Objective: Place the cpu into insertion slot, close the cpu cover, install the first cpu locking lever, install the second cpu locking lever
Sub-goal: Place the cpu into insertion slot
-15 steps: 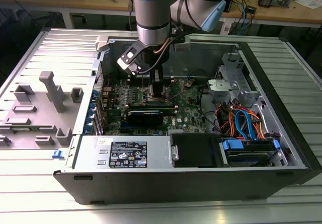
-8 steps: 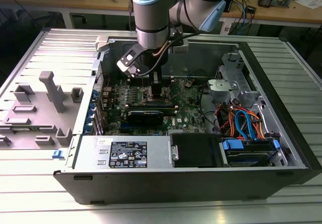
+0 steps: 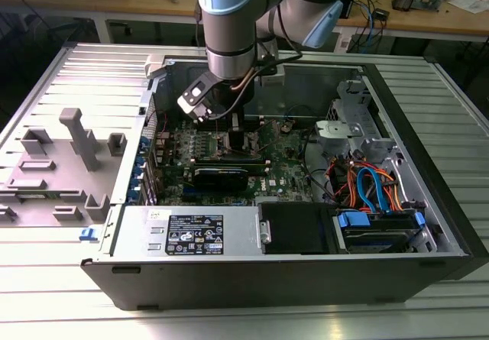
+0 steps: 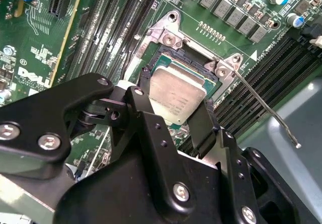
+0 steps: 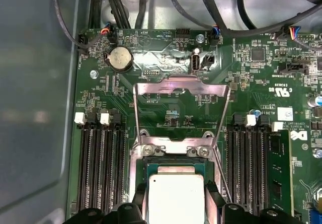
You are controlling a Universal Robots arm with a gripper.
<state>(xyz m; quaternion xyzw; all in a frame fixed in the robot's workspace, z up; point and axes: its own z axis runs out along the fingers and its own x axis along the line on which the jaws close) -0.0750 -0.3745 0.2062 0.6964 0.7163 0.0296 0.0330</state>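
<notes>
Gripper (image 4: 176, 99) clamped on cpu (image 4: 175, 94) over insertion slot (image 4: 188, 57); cpu cover (image 5: 181, 89) raised beyond slot. Risk: tilted or offset seating damages slot contacts.

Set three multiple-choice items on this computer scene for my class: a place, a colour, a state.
1. Where is the cpu? A on the case floor; B held by the gripper at the insertion slot; C on a memory stick.
2. What colour is the circuit board? A blue; B red; C green.
3. How is the cpu cover? A closed; B swung open; C removed.
Key: 1 B, its fingers flank the chip; 2 C, green surrounds the socket; 3 B, its frame stands clear of the socket.
</notes>
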